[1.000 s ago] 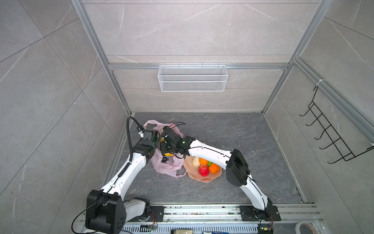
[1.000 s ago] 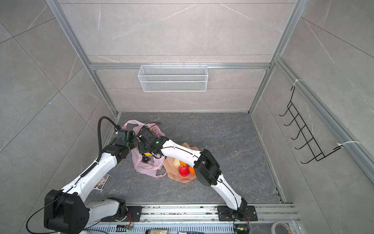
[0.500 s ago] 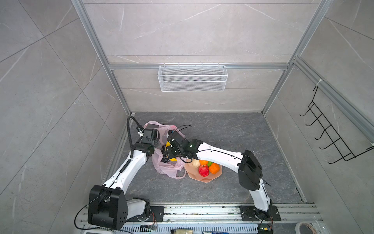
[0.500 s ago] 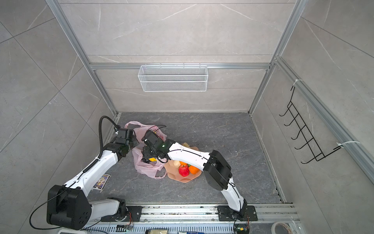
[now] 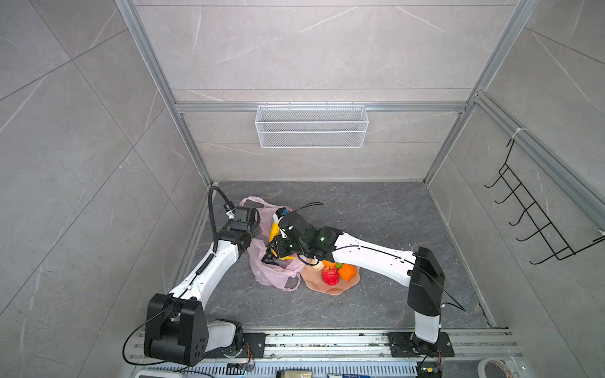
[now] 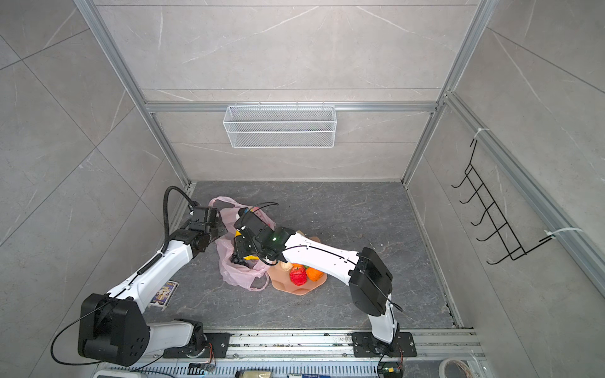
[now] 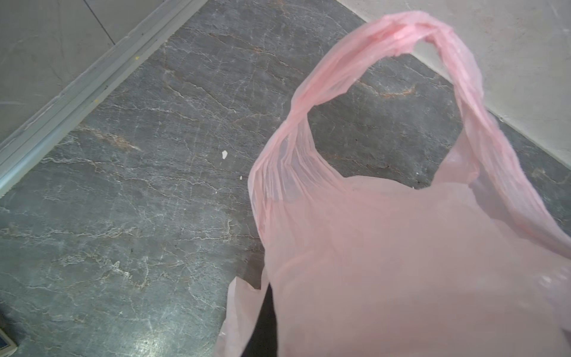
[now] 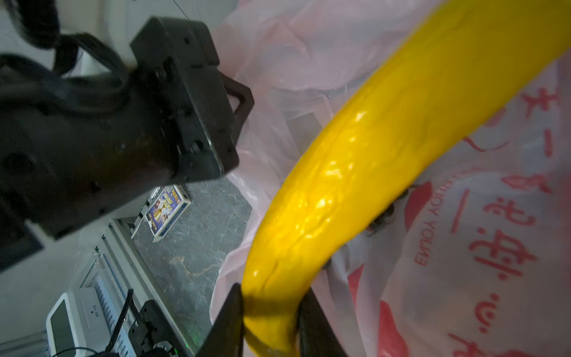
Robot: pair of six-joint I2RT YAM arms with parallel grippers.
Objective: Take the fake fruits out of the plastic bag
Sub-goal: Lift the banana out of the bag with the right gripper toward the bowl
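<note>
While the left gripper [image 5: 256,227] is clenching a fold of the plastic bag [image 5: 271,276] at its rim, the right gripper [image 8: 270,321] is grasping the yellow banana [image 8: 370,154] near one end, with a finger pressing on each side. In the right wrist view the rest of the banana is curving away over the bag's red-printed film. In both top views only bits of yellow are showing under the right wrist, at the bag mouth.

Left arm: the base is sitting at the near left, the white forearm is angling up and inward, and the wrist is bending toward the bag's left side. In the left wrist view one loop handle is standing up, with pink film draping close over the lens. Of the fingers only a dark tip is showing there, at the bottom edge.

Right arm: the base is at the near right and the black elbow is sticking up. The long white forearm is lying across the middle, passing over the peach plate [image 5: 330,288], and the wrist is tipping down into the bag opening.

The bag is slumping on the table [image 5: 376,222], touching the plate's left edge. A dark grape bunch [image 5: 270,259] is sitting inside it, just beside the right gripper.

On the plate are lying a red apple [image 5: 330,275], an orange [image 5: 347,271], a second orange [image 5: 328,262] partly under the forearm, a green fruit [image 5: 339,265] and a cream lumpy one [image 5: 317,265].

A small card box [image 6: 165,292] is lying beside the left forearm, well apart from the bag.
</note>
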